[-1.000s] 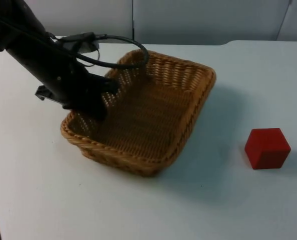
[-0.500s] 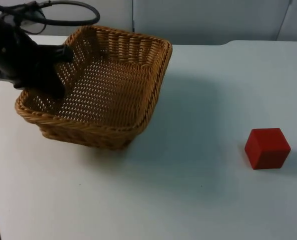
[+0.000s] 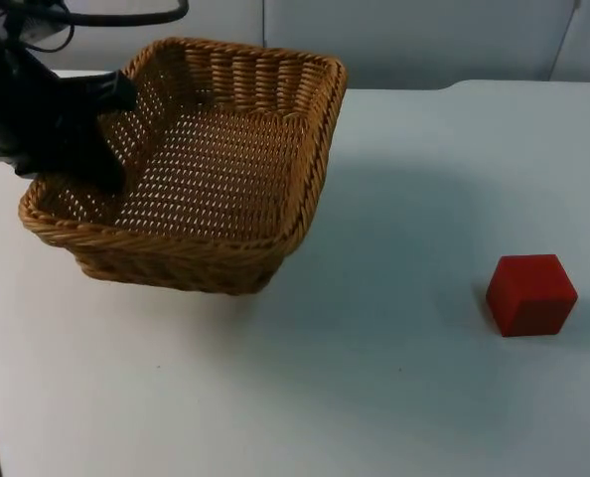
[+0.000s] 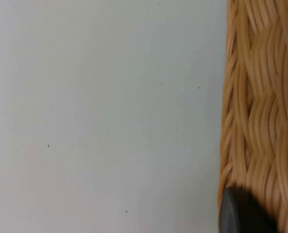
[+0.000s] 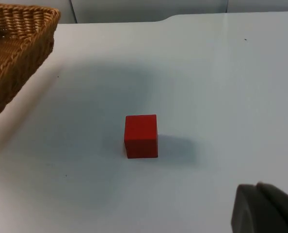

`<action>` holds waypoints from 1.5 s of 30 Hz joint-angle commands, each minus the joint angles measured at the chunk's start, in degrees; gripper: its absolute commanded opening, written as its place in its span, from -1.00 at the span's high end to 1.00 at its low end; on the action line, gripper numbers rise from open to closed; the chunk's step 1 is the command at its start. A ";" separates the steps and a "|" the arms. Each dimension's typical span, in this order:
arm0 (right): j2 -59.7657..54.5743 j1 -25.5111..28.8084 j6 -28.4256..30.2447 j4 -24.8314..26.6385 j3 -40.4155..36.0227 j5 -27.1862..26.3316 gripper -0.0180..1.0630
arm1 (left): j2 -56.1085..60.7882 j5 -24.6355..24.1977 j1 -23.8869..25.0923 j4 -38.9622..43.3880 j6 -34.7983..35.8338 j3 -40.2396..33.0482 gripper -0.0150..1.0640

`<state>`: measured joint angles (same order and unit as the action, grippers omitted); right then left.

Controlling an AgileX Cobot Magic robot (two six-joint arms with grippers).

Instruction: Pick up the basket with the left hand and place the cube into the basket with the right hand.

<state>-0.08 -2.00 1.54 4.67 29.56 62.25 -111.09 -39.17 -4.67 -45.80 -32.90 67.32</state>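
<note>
At the table's left side, my left gripper (image 3: 101, 149) was clamped on the near-left rim of the basket (image 3: 206, 159), which had risen off the white table (image 3: 374, 397) and swung leftward in the last second, tilted with its shadow spread beneath. The red cube (image 3: 530, 294) had not moved, well apart on the right. My right gripper (image 5: 265, 208) waited off to the near right of it; whether its fingers were parted I could not tell. Lifting looked done; the cube came next.
</note>
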 commanded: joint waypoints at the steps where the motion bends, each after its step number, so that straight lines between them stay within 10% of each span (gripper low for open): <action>1: 0.08 0.21 -0.06 0.10 -0.46 -0.43 0.97 | 1.34 -0.54 -0.18 -1.96 -0.09 -0.11 0.98; 37: -11.10 0.21 -3.12 -2.01 0.17 -1.30 0.97 | 1.90 -0.89 -0.18 -1.96 -1.12 -0.11 0.98; 45: -27.23 0.21 -4.52 -1.45 1.26 -25.89 0.96 | 1.90 -1.02 -0.18 -1.96 -1.55 -0.11 0.98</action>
<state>-23.08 -2.00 -1.96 3.24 30.36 43.26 -110.23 -40.30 -4.67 -46.04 -34.27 67.11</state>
